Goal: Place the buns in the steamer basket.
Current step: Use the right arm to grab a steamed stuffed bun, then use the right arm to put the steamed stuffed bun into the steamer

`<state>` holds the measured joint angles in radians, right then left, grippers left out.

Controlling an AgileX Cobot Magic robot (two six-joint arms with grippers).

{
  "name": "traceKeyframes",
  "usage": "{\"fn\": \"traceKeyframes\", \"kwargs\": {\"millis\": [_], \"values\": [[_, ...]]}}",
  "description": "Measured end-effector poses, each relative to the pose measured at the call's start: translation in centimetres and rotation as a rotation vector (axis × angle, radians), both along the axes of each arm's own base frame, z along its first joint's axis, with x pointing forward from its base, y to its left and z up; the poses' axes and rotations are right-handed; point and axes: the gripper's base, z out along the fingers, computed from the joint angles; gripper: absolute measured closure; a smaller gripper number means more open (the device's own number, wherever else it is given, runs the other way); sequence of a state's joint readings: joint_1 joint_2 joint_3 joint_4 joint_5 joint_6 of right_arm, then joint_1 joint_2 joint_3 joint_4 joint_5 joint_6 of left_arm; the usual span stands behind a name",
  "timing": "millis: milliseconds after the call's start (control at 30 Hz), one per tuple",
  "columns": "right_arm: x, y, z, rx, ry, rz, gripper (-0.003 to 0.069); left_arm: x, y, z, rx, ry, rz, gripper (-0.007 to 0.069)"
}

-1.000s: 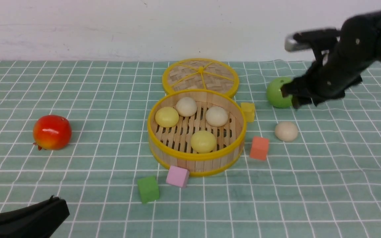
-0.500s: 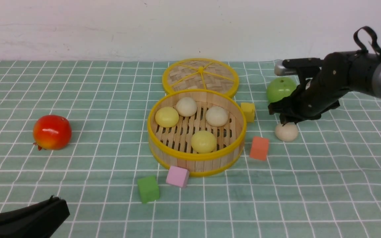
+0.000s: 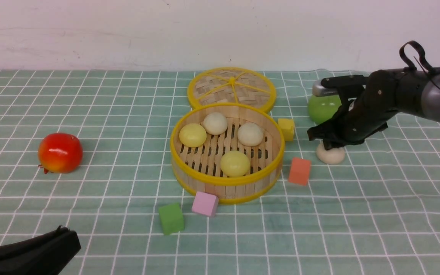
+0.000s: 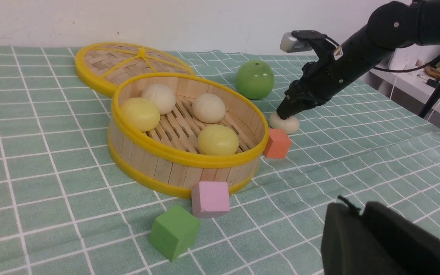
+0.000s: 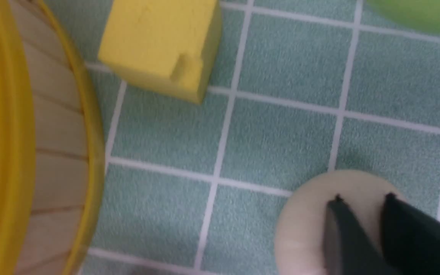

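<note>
Four buns [image 3: 215, 123] are already sat in the steamer basket [image 3: 225, 181]. The fifth bun [image 3: 331, 156] is left on the bench, near the orange cube [image 3: 299, 171]. Its top is pinched by the right gripper [image 3: 329, 144], nearly shut. It's probably light, squashy and slick, so it's better taken lower round the middle. The left gripper [image 3: 25, 252] looks shut and empty. Also counted: one lid [image 3: 231, 86], four cubes [image 3: 171, 218].

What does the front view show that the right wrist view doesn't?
Front only: four buns inside the steamer basket, the lid, red fruit, orange cube, pink cube, green cube. Right wrist only: the fingertips of the right hand, a narrow gap apart on the loose bun. Both: that hand and bun, the yellow cube, basket wall, green apple.
</note>
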<state>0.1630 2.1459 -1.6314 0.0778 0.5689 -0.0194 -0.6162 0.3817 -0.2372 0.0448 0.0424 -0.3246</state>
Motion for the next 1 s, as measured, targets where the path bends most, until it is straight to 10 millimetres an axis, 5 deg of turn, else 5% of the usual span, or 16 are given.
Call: {"fn": "traceKeyframes", "kwargs": {"millis": [67, 233, 333, 467, 600, 767, 1000], "values": [[-0.1, 0.0, 0.3, -0.012, 0.001, 0.02, 0.0636, 0.0, 0.0, 0.0, 0.0, 0.0, 0.0, 0.0567], [-1.1, 0.3, 3.6, 0.011, -0.034, 0.042, 0.0654, 0.0, 0.0, 0.0, 0.0, 0.0, 0.0, 0.056], [-2.6, 2.5, 8.0, 0.062, -0.127, 0.111, 0.0654, 0.0, 0.0, 0.0, 0.0, 0.0, 0.0, 0.0555], [-4.9, 7.5, 10.9, 0.158, -0.194, 0.255, 0.0654, 0.0, 0.0, 0.0, 0.0, 0.0, 0.0, 0.0551], [-6.1, 11.5, 10.5, 0.203, -0.201, 0.36, 0.0654, 0.0, 0.0, 0.0, 0.0, 0.0, 0.0, 0.0549], [-6.3, 16.8, 7.4, 0.238, -0.258, 0.423, 0.0653, 0.0, 0.0, 0.0, 0.0, 0.0, 0.0, 0.0549], [-6.3, 19.4, 4.2, 0.224, -0.271, 0.445, 0.0646, 0.0, 0.0, 0.0, 0.0, 0.0, 0.0, 0.0539]]}}
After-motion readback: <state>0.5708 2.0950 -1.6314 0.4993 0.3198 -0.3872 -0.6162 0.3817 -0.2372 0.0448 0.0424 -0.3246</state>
